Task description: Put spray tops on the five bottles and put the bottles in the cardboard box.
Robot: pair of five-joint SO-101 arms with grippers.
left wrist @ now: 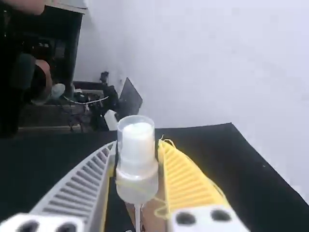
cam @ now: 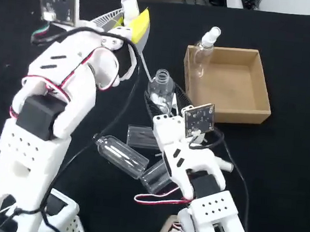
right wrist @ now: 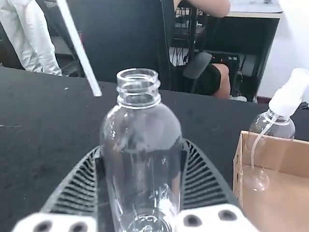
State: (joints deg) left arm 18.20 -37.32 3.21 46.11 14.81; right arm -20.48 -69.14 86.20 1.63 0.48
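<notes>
One topped bottle (cam: 204, 52) stands in the box (cam: 244, 116) beyond the right gripper (cam: 166, 99), which clasps a bare bottle (right wrist: 140, 145); the left gripper (cam: 127, 19) pinches a spray top (left wrist: 136, 145); loose bottles (cam: 121, 155) lie untopped beside the right gripper.

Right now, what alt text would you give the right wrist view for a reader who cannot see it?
The pincer grips an upright clear bottle with an open neck, a thin white tube hanging close beside the neck. Farther off, a capped spray bottle stands in a cardboard box.
</notes>
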